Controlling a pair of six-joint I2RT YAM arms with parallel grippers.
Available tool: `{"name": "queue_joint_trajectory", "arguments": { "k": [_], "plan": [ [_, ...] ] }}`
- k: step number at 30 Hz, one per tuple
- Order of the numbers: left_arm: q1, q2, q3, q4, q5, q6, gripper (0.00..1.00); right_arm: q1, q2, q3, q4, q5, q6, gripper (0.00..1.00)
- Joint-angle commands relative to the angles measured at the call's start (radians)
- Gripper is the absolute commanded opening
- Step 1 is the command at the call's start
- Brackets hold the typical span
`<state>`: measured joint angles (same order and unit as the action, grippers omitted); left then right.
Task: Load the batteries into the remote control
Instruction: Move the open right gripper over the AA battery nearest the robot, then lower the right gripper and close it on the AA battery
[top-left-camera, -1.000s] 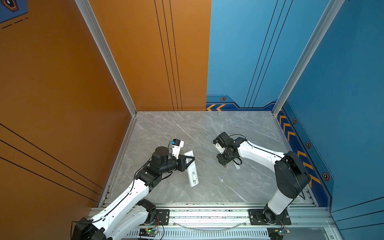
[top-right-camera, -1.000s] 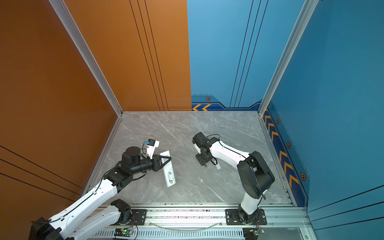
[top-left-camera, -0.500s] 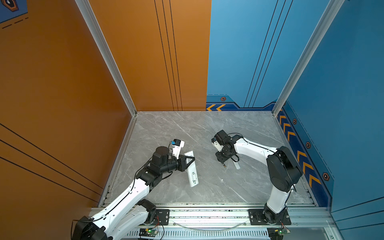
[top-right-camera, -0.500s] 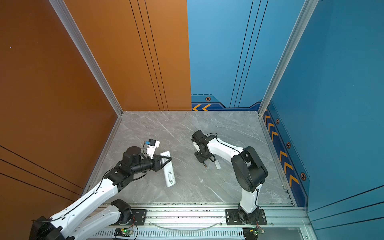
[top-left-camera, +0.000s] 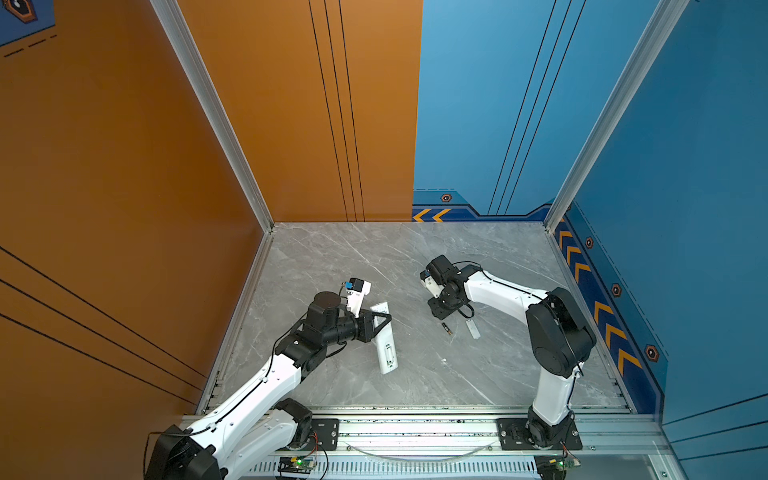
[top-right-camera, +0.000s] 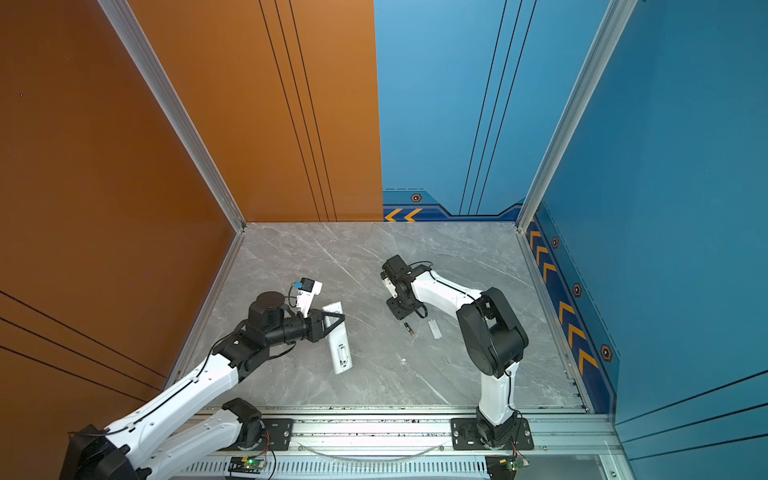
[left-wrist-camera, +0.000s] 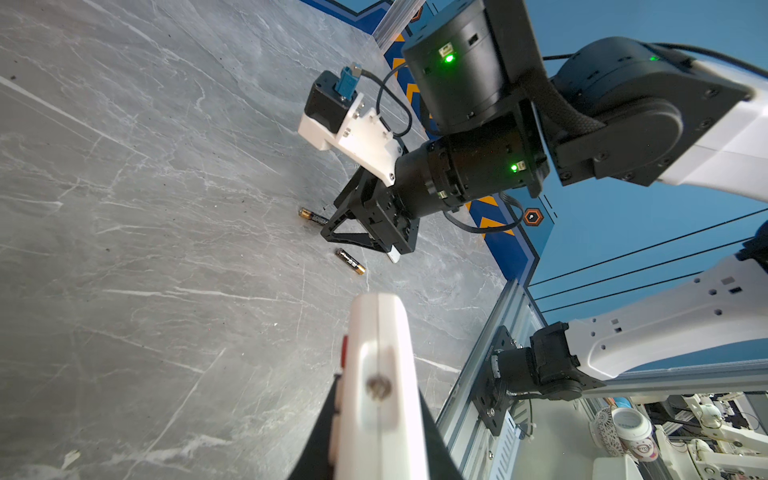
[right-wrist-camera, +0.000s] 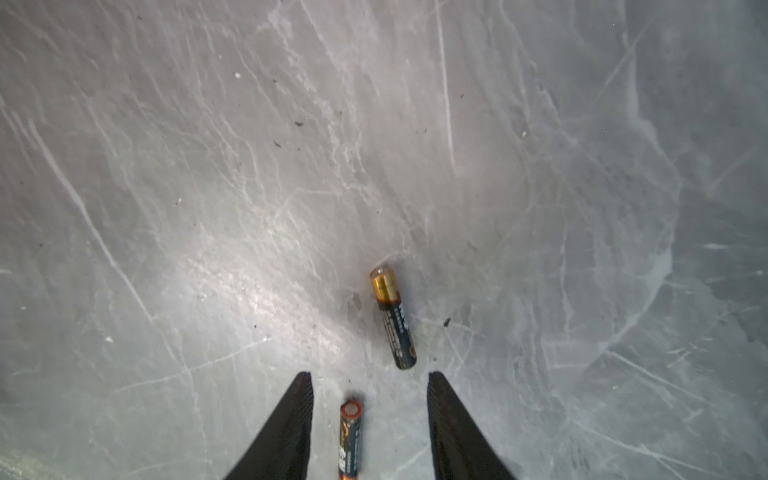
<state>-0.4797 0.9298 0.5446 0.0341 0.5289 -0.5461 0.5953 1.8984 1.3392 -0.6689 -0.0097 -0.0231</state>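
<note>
Closing in on the far battery, lying flat on the table (right-wrist-camera: 166, 208), with the near battery just behind the tips. Squeezing the right gripper (right-wrist-camera: 370, 374) narrower than a second ago, but not touching yet, with gaps on both sides. Getting ready to pick it up. Keeping the remote control (top-left-camera: 386, 349) pinched tight in the left gripper (top-left-camera: 382, 320), well apart from both.

You're working in a robotics lab test cell: orange wall panels (top-left-camera: 124, 166) and blue wall panels (top-left-camera: 685, 166) framed by aluminium posts (top-left-camera: 222, 124) box in a grey marble-look tabletop (top-left-camera: 332, 257), and past the mounting rail (top-left-camera: 415, 432) you can see more white robot hardware (left-wrist-camera: 706, 419) and a paper cup (left-wrist-camera: 631, 432).
</note>
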Motion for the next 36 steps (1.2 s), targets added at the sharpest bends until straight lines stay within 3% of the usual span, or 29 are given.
{"name": "queue_joint_trajectory", "arguments": {
  "k": [1, 18, 36],
  "plan": [
    [-0.002, -0.009, 0.023, 0.025, 0.027, 0.014, 0.0, -0.004, 0.04, 0.039, -0.001, -0.023, -0.01, 0.44],
    [-0.003, -0.002, 0.021, 0.038, 0.033, 0.017, 0.0, -0.021, 0.121, 0.12, -0.001, -0.028, -0.015, 0.4],
    [-0.002, 0.005, 0.025, 0.039, 0.036, 0.016, 0.0, -0.038, 0.159, 0.121, 0.002, -0.05, -0.014, 0.3]
  ]
}}
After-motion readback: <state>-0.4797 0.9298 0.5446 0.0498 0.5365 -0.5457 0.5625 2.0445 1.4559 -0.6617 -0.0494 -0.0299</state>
